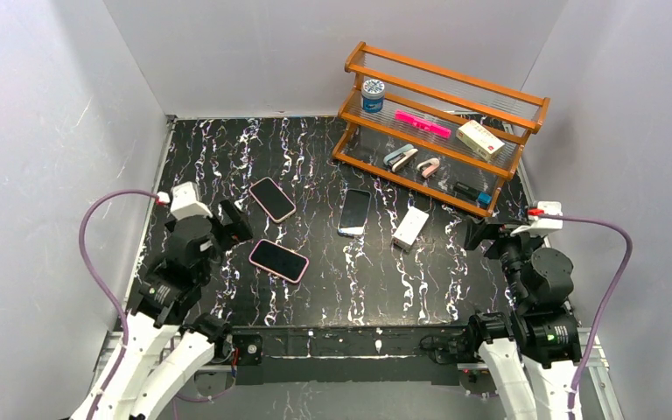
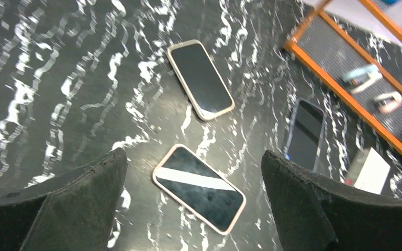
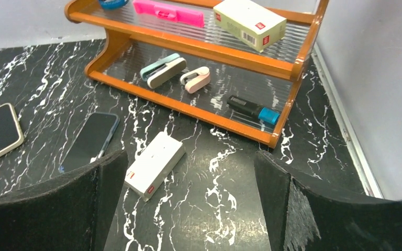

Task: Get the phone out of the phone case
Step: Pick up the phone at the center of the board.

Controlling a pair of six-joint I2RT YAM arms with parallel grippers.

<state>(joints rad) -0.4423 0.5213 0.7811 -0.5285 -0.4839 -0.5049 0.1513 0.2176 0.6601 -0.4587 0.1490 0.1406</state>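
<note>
Two phones in pink cases lie flat on the black marbled table. The nearer one (image 1: 278,260) shows in the left wrist view (image 2: 199,187), between and beyond my fingers. The farther one (image 1: 272,199) also shows there (image 2: 200,79). A third phone in a dark case (image 1: 354,212) lies mid-table and shows in the right wrist view (image 3: 89,141). My left gripper (image 1: 234,221) is open and empty, above the table just left of the nearer pink phone. My right gripper (image 1: 481,234) is open and empty at the right, near the shelf's end.
A white box (image 1: 410,227) lies right of the dark phone. A wooden three-tier shelf (image 1: 442,127) at the back right holds a jar, a pink item, a box, two staplers and a marker. White walls enclose the table.
</note>
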